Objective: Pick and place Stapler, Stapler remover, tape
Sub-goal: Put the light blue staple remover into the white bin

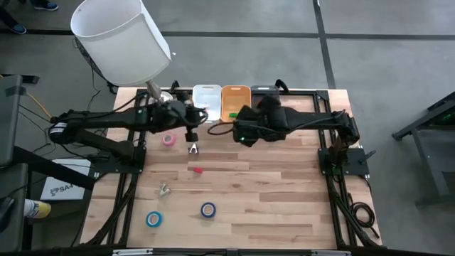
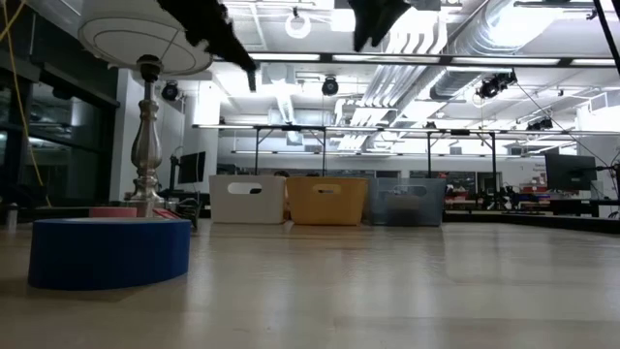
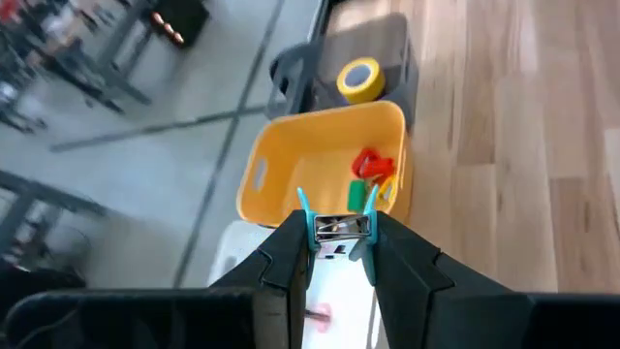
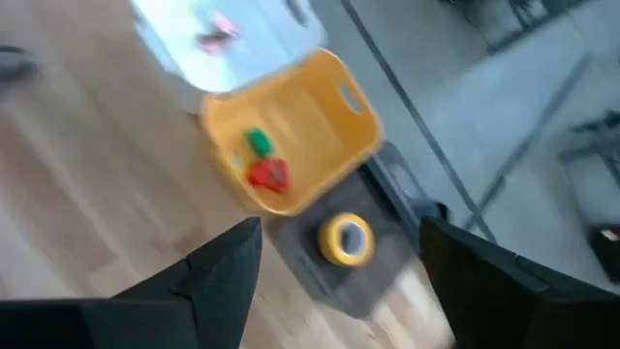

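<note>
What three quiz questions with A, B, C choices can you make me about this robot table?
1. Where is the yellow tape roll?
A. in the dark grey bin
B. in the white bin
C. on the bare table

2. How many bins stand in a row at the table's far edge?
A. one
B. three
C. five

3. What is the left gripper doing?
A. open and empty
B. shut on a blue roll
C. shut on a teal staple remover

Answers:
1 A: the yellow tape roll lies inside the dark grey bin.
2 B: a white bin, an orange bin and the grey one.
3 C: the left gripper pinches the staple remover between its fingers.
</note>
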Controlling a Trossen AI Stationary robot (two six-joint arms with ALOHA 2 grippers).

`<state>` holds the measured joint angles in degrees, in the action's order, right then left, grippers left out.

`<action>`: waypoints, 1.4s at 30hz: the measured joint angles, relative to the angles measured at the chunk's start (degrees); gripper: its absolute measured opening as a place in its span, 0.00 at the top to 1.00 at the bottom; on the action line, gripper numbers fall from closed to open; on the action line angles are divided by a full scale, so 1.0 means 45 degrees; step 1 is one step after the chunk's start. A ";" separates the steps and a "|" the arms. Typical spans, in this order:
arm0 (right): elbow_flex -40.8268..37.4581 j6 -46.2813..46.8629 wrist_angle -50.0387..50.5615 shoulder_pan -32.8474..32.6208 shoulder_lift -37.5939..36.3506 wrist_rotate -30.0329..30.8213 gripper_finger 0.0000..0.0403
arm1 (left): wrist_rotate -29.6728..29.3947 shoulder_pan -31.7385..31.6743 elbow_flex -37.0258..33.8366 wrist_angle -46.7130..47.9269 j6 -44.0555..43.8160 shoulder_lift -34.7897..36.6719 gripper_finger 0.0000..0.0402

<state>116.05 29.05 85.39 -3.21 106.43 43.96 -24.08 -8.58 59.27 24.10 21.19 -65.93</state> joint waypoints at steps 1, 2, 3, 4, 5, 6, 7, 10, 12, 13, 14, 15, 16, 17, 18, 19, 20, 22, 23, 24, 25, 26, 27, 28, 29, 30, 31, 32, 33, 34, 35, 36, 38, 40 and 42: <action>-0.0078 0.0176 0.0262 0.0086 -0.0132 0.0117 0.33 | 0.0235 -0.0291 0.0000 -0.0088 -0.0122 -0.0214 0.80; -0.0231 0.0219 0.0387 0.0181 -0.0291 0.0150 0.33 | 0.0470 -0.0601 0.0000 -0.0034 -0.0231 -0.0443 0.80; -0.0419 0.0201 0.0368 0.0296 -0.0492 0.0199 0.33 | 0.0695 -0.0908 0.0000 -0.0024 -0.0367 -0.0696 0.80; -0.0680 0.0169 0.0252 0.0405 -0.0757 0.0188 0.33 | 0.0989 -0.1185 0.0000 -0.0077 -0.0519 -0.0943 0.80; -0.1012 0.0117 0.0047 0.0531 -0.1051 0.0163 0.33 | 0.1283 -0.1466 0.0000 -0.0024 -0.0641 -0.1181 0.80; -0.1386 0.0045 -0.0239 0.0666 -0.1408 0.0121 0.33 | 0.1556 -0.1742 0.0000 0.0035 -0.0747 -0.1416 0.80; -0.1803 -0.0085 -0.0600 0.0800 -0.1777 0.0070 0.33 | 0.1770 -0.1982 0.0000 -0.0033 -0.0846 -0.1677 0.80; -0.3279 -0.0467 -0.1880 0.1200 -0.3068 -0.0272 0.33 | 0.2259 -0.2628 0.0000 0.0027 -0.1239 -0.2319 0.80; -0.4353 -0.0513 -0.2744 0.1473 -0.3964 -0.0695 0.33 | 0.2398 -0.2966 0.0000 -0.0034 -0.1581 -0.2704 0.80; -0.4888 -0.0520 -0.3127 0.1619 -0.4425 -0.0870 0.33 | 0.2529 -0.3159 0.0000 -0.0059 -0.1783 -0.2870 0.80; -0.5417 -0.0516 -0.3463 0.1754 -0.4870 -0.1012 0.33 | 0.2613 -0.3346 0.0000 -0.0095 -0.2000 -0.3016 0.80; -0.5929 -0.0462 -0.3751 0.1876 -0.5270 -0.1149 0.33 | 0.2666 -0.3521 0.0000 -0.0097 -0.2227 -0.3148 0.80; -0.6406 -0.0340 -0.3934 0.1988 -0.5669 -0.1263 0.33 | 0.2746 -0.3678 0.0002 -0.0117 -0.2486 -0.3301 0.80; -0.6884 -0.0187 -0.4102 0.2094 -0.6068 -0.1315 0.33 | 0.2860 -0.3822 0.0010 -0.0147 -0.2738 -0.3465 0.80; -0.7302 -0.0059 -0.4197 0.2185 -0.6415 -0.1429 0.33 | 0.2921 -0.3963 0.0009 -0.0115 -0.2981 -0.3623 0.80; -0.7717 0.0098 -0.4281 0.2248 -0.6739 -0.1540 0.33 | 0.2930 -0.4097 0.0005 -0.0069 -0.3217 -0.3748 0.80; -0.8112 0.0209 -0.4347 0.2322 -0.7081 -0.1619 0.33 | 0.2936 -0.4223 0.0005 -0.0089 -0.3483 -0.3865 0.80; -0.8843 0.0448 -0.4500 0.2404 -0.7650 -0.1734 0.33 | 0.2923 -0.4436 0.0010 -0.0142 -0.4053 -0.4092 0.80; -0.9160 0.0540 -0.4533 0.2440 -0.7898 -0.1785 0.33 | 0.2909 -0.4539 0.0010 -0.0150 -0.4337 -0.4239 0.80; -0.9492 0.0576 -0.4606 0.2473 -0.8142 -0.1854 0.33 | 0.2906 -0.4636 0.0010 -0.0133 -0.4626 -0.4373 0.80; -0.9791 0.0610 -0.4677 0.2490 -0.8342 -0.1925 0.33 | 0.2905 -0.4719 0.0010 -0.0128 -0.4914 -0.4518 0.80; -1.0070 0.0660 -0.4742 0.2521 -0.8521 -0.1997 0.33 | 0.2902 -0.4804 0.0010 -0.0188 -0.5180 -0.4659 0.80; -1.0341 0.0673 -0.4887 0.2554 -0.8697 -0.2047 0.33 | 0.2906 -0.4889 0.0010 -0.0221 -0.5429 -0.4783 0.79; -1.0612 0.0659 -0.5061 0.2578 -0.8844 -0.2165 0.33 | 0.2906 -0.4964 0.0010 -0.0185 -0.5655 -0.4925 0.78; -1.0847 0.0570 -0.5192 0.2621 -0.8973 -0.2248 0.33 | 0.2902 -0.5016 0.0010 -0.0189 -0.5868 -0.5079 0.76; -1.1042 0.0482 -0.5273 0.2655 -0.9067 -0.2287 0.33 | 0.2906 -0.5041 0.0010 -0.0223 -0.6099 -0.5234 0.75; -1.1215 0.0434 -0.5369 0.2667 -0.9156 -0.2320 0.33 | 0.2917 -0.5051 0.0010 -0.0219 -0.6280 -0.5350 0.73; -1.1354 0.0394 -0.5407 0.2708 -0.9189 -0.2344 0.33 | 0.2957 -0.5048 0.0010 -0.0249 -0.6398 -0.5441 0.70; -1.1467 0.0281 -0.5417 0.2750 -0.9205 -0.2364 0.33 | 0.2981 -0.5042 0.0010 -0.0309 -0.6478 -0.5488 0.69; -1.1529 0.0133 -0.5397 0.2803 -0.9202 -0.2432 0.33 | 0.2994 -0.5022 0.0010 -0.0380 -0.6561 -0.5514 0.67; -1.1586 -0.0056 -0.5444 0.2853 -0.9200 -0.2519 0.33 | 0.2995 -0.5006 0.0010 -0.0440 -0.6667 -0.5528 0.66; -1.1614 -0.0246 -0.5472 0.2910 -0.9189 -0.2632 0.33 | 0.2994 -0.5003 0.0010 -0.0436 -0.6799 -0.5533 0.64; -1.1614 -0.0677 -0.5532 0.3018 -0.9171 -0.2813 0.33 | 0.2948 -0.5007 0.0010 -0.0429 -0.6966 -0.5538 0.62; -1.1614 -0.1079 -0.5688 0.3117 -0.9171 -0.2860 0.33 | 0.2906 -0.5007 0.0010 -0.0466 -0.7105 -0.5538 0.61; -1.1614 -0.1488 -0.5783 0.3249 -0.9176 -0.2877 0.33 | 0.2899 -0.5012 0.0010 -0.0532 -0.7112 -0.5538 0.59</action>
<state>63.79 22.35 59.37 11.42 65.14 31.01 -11.04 -31.14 59.31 21.70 -10.81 -90.85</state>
